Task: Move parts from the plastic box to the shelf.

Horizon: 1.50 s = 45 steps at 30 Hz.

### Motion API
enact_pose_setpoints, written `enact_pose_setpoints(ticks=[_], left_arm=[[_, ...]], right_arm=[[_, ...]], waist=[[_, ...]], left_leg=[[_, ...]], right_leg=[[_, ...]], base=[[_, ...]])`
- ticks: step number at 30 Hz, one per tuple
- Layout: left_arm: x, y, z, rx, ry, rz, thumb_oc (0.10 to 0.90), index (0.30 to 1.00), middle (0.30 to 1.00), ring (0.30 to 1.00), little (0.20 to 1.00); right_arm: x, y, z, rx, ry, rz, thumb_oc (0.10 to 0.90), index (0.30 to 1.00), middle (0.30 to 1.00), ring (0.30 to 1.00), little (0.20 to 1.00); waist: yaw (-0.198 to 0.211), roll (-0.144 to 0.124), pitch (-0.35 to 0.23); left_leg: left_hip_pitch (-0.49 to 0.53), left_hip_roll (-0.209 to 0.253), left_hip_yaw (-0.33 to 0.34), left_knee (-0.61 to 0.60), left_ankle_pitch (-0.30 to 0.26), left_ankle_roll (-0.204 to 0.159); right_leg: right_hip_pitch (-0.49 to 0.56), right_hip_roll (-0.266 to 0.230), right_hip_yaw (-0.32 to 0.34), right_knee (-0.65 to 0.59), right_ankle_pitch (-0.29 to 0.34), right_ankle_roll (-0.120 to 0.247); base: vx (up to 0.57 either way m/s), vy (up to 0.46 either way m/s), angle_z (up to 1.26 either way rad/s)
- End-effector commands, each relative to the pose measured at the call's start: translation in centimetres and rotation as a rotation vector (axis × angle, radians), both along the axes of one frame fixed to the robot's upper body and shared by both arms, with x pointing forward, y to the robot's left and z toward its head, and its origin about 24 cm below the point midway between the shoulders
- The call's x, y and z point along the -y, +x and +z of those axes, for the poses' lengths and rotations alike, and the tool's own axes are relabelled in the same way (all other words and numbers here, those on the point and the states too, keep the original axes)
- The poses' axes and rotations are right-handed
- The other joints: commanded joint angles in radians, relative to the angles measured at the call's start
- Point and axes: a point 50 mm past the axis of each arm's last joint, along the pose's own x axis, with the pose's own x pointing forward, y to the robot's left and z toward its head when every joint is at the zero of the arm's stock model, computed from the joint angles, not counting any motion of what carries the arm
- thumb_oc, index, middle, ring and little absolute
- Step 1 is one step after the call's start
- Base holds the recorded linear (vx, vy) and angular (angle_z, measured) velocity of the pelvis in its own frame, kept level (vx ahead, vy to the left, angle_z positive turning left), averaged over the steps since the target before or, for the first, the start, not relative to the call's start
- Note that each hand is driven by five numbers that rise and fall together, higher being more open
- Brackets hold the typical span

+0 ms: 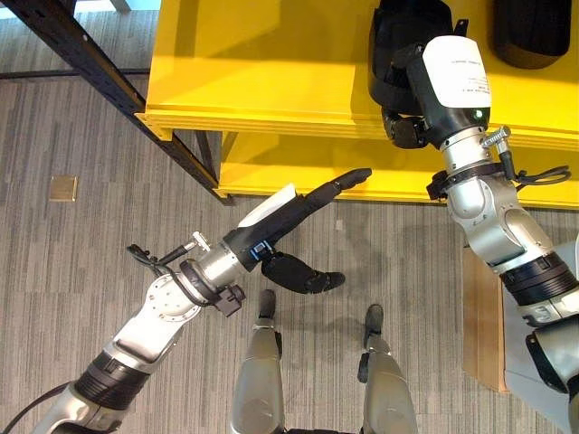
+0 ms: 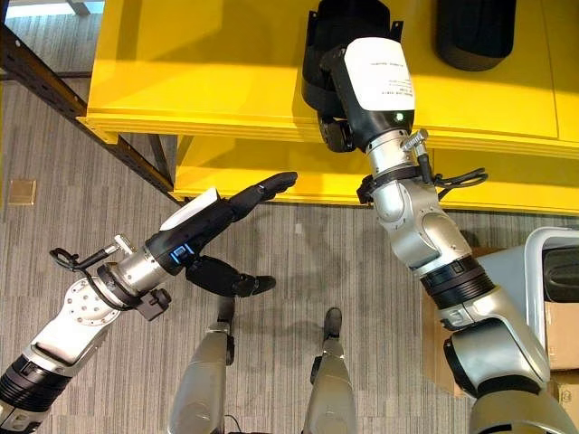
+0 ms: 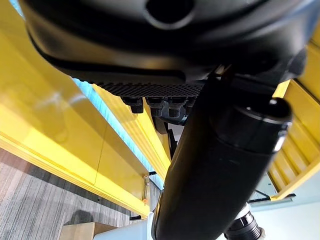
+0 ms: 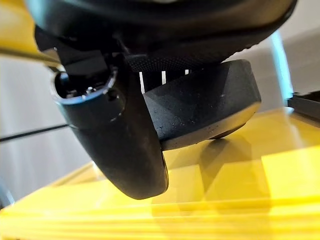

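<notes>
Black part point(image 2: 336, 45) on the yellow shelf point(image 2: 208, 72), upper centre, gripped by the right hand point(image 2: 336, 127); left hand point(image 2: 217, 217), fingers straight, lower left.

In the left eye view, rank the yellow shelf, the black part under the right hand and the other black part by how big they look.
1. yellow shelf
2. black part under the right hand
3. other black part, cut by the picture's edge, so unsure

— We can see the right hand's point(image 2: 348, 86) fingers on the black part point(image 2: 339, 36) on the yellow shelf point(image 2: 208, 72).
— And the second black part point(image 2: 475, 32) is cut off by the top edge.
</notes>
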Motion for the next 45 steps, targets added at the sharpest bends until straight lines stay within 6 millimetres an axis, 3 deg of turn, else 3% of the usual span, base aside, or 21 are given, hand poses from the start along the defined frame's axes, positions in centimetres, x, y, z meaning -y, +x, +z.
enact_pose_setpoints(ticks=[1, 13, 24, 31, 32, 36, 45], left_arm=[[1.4, -2.6, 2.6, 0.128, -0.105, -0.143, 0.900, 1.000, 1.000, 1.000, 1.000], [1.0, -2.3, 2.7, 0.127, -0.059, -0.128, 0.900, 1.000, 1.000, 1.000, 1.000], [0.7, -1.9, 3.2, 0.128, -0.047, -0.114, 0.900, 1.000, 1.000, 1.000, 1.000], [0.9, -1.8, 3.3, 0.136, -0.073, -0.114, 0.900, 1.000, 1.000, 1.000, 1.000], [1.0, -1.8, 3.2, 0.125, -0.077, -0.118, 0.900, 1.000, 1.000, 1.000, 1.000], [1.3, -2.0, 3.1, 0.115, -0.083, -0.134, 0.900, 1.000, 1.000, 1.000, 1.000], [1.3, -1.9, 3.0, 0.090, -0.078, -0.142, 0.900, 1.000, 1.000, 1.000, 1.000]], right_arm=[[-1.3, -1.7, 8.2, 0.315, -0.076, 0.022, 0.400, 0.300, 0.300, 0.300, 0.300], [-1.5, -0.6, 9.6, 0.316, -0.089, -0.042, 0.400, 0.300, 0.300, 0.300, 0.300], [1.3, 0.6, 11.4, 0.304, 0.085, -0.171, 0.400, 0.300, 0.300, 0.300, 0.300], [2.7, 0.9, 12.0, 0.293, 0.137, -0.211, 0.400, 0.300, 0.300, 0.300, 0.300], [3.0, 0.9, 11.9, 0.284, 0.144, -0.224, 0.400, 0.300, 0.300, 0.300, 0.300], [3.7, 0.8, 12.0, 0.268, 0.161, -0.247, 0.400, 0.300, 0.300, 0.300, 0.300], [5.9, 0.9, 11.3, 0.210, 0.228, -0.289, 0.400, 0.300, 0.300, 0.300, 0.300]], waist=[[0.034, -0.016, -0.096], [0.077, -0.029, -0.077], [0.108, -0.024, -0.027], [0.105, 0.002, 0.000], [0.103, 0.007, 0.000], [0.095, 0.015, 0.000], [0.078, 0.019, 0.000]], left_leg=[[0.033, -0.019, 0.001, 0.031, -0.135, 0.073], [-0.007, -0.019, -0.033, 0.047, -0.118, 0.071], [-0.094, -0.021, -0.075, 0.130, -0.121, 0.069], [-0.175, -0.043, -0.081, 0.272, -0.185, 0.092], [-0.201, -0.055, -0.081, 0.336, -0.226, 0.106], [-0.261, -0.076, -0.075, 0.455, -0.285, 0.124], [-0.326, -0.097, -0.068, 0.633, -0.396, 0.149]], right_leg=[[-0.011, -0.019, -0.011, 0.053, -0.067, -0.009], [0.007, 0.002, -0.036, 0.072, -0.101, -0.015], [-0.053, 0.029, -0.060, 0.205, -0.180, -0.056], [-0.180, 0.037, -0.047, 0.428, -0.260, -0.096], [-0.220, 0.038, -0.039, 0.511, -0.295, -0.107], [-0.306, 0.050, -0.027, 0.653, -0.340, -0.133], [-0.401, 0.062, -0.009, 0.831, -0.418, -0.164]], base=[[0.05, -0.064, 0.13], [0.05, -0.074, 0.11], [0.03, -0.098, 0.09], [-0.03, -0.021, 0.01], [-0.01, -0.018, 0.05], [-0.04, -0.018, 0.04], [-0.03, -0.017, 0.00]])
